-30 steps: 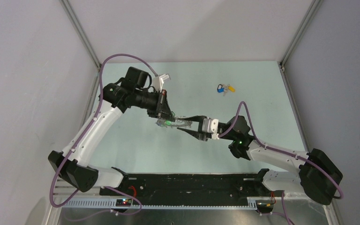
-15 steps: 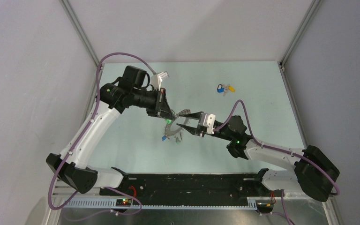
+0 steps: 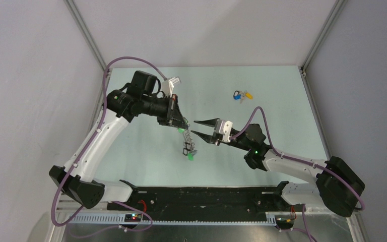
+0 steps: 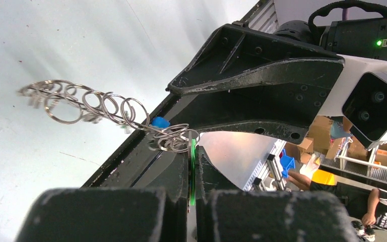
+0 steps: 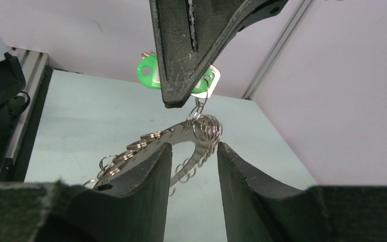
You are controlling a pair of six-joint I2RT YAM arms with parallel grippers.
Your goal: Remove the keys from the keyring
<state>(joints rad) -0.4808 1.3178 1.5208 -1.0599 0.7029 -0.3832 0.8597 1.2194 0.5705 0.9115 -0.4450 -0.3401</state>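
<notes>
My left gripper (image 3: 181, 125) is shut on the green head of a key (image 4: 192, 169). The grey keyring (image 3: 187, 145) hangs from that key below the gripper, with another green key head (image 3: 190, 156) at its lower end. In the left wrist view the keyring (image 4: 93, 105) shows edge-on as a row of small wire rings, with a blue key head (image 4: 159, 121) beside it. My right gripper (image 3: 193, 127) is open and empty, just right of the ring. In the right wrist view the keyring (image 5: 148, 143) hangs just beyond my open fingers (image 5: 242, 186), under the green key (image 5: 150, 71).
A small separate bunch of blue- and yellow-headed keys (image 3: 242, 95) lies on the pale table (image 3: 282, 111) at the back right. Grey walls close in the left, back and right sides. The black rail (image 3: 201, 196) runs along the near edge.
The keyring lay level between the two grippers; it has swung down and now hangs from the left gripper. The right gripper has barely moved, staying open.
</notes>
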